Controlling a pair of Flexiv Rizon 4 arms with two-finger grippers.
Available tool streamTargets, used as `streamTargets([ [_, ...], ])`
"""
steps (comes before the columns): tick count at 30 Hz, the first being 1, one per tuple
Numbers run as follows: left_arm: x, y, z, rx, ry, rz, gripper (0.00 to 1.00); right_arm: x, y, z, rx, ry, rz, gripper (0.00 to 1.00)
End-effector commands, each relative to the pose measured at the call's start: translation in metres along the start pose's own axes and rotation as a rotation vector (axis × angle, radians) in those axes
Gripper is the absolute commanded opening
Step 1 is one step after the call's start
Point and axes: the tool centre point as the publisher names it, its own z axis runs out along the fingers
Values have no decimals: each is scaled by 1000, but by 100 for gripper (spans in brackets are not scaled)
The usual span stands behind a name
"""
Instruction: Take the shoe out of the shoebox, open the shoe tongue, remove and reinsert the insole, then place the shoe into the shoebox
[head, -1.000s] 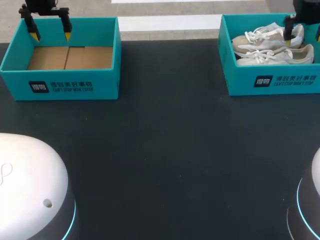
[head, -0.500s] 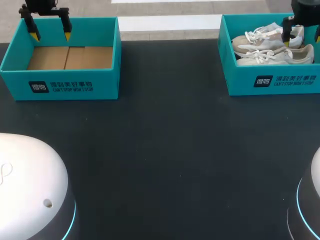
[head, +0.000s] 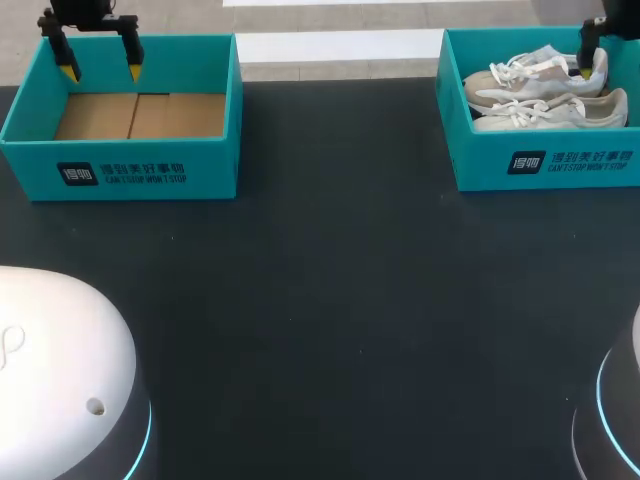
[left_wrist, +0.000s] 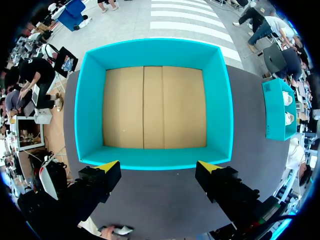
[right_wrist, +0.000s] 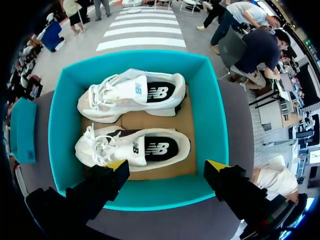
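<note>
Two white and beige sneakers sit upright in the teal shoebox at the table's far right. The far shoe and the near shoe both show dark patches on their sides. My right gripper hangs open over this box. In the right wrist view, the right gripper hovers above the box's wall, with the near shoe just ahead of its fingers and the far shoe beyond. It holds nothing. My left gripper stands open above the other box.
An empty teal box with a cardboard floor stands at the far left. In the left wrist view, the left gripper hovers over that box's near wall. Dark tabletop spreads between the boxes.
My right gripper has shifted a little to the right and farther back over the shoebox. The left arm, the boxes and the shoes have not moved.
</note>
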Motion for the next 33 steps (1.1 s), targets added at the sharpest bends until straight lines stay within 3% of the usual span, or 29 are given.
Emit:
streamTargets([
  [1, 0, 0, 0, 0, 0, 0, 100, -6, 15, 23, 40, 30, -11, 100],
  [10, 0, 0, 0, 0, 0, 0, 100, -18, 8, 47, 72, 41, -20, 100],
  [18, 0, 0, 0, 0, 0, 0, 100, -26, 2, 66, 38, 38, -27, 100],
  [25, 0, 0, 0, 0, 0, 0, 100, -28, -6, 86, 55, 19, -56, 100],
  [33, 0, 0, 0, 0, 0, 0, 100, -36, -4, 97, 48, 6, -63, 97],
])
